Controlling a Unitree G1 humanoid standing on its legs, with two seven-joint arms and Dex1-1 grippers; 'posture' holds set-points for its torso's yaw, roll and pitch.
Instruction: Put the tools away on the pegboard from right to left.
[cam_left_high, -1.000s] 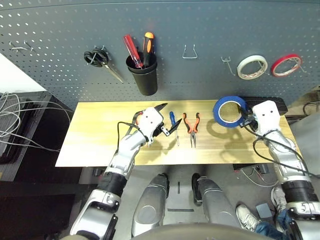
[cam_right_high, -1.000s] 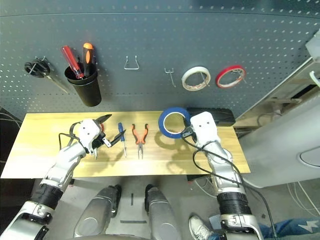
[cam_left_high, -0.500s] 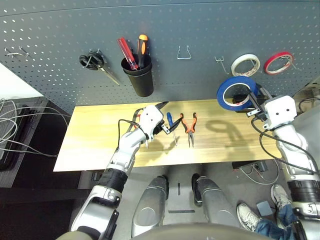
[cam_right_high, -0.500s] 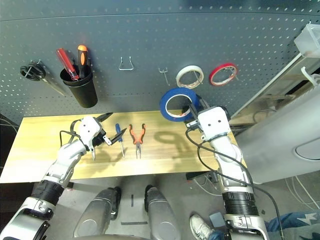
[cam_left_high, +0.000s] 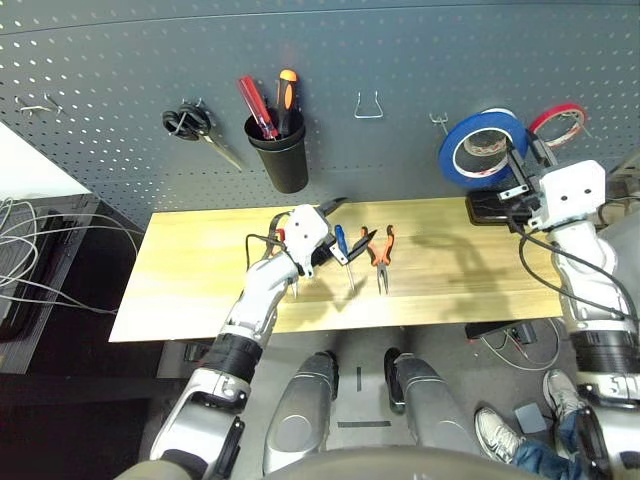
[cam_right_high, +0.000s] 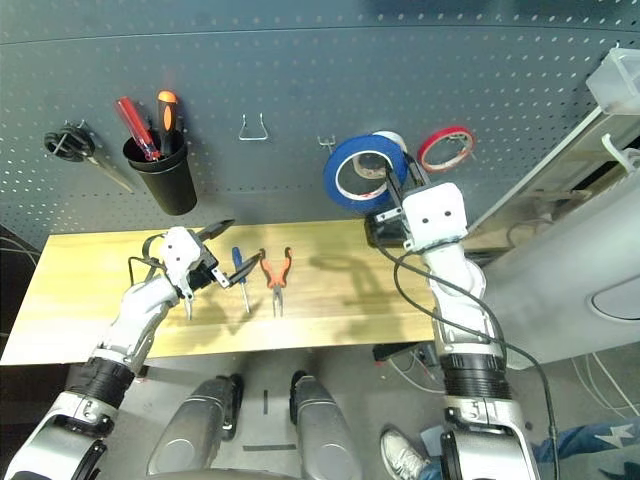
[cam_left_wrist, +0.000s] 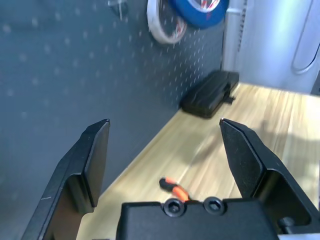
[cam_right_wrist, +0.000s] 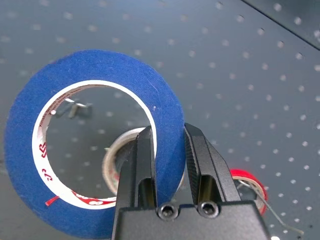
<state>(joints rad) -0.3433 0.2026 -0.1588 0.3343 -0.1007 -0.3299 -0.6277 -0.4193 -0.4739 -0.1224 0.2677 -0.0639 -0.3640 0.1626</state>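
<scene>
So the blue tape (cam_right_wrist: 167, 105) is up in front of the pegboard (cam_left_high: 330, 60), just robot-left of the red tape (cam_left_high: 559, 124) and partly covering the white tape (cam_right_wrist: 111, 167). My right pincer (cam_right_wrist: 167, 132) is closed on its rim, one finger through the hole, I guess so the ring stays face-on for a hook. The bare hook (cam_left_high: 439, 122), robot-left of the red tape past the blue one, looks like the target. My left pincer (cam_left_wrist: 165, 122) is wide open, well robot-left of the red tape, holding nothing.
</scene>
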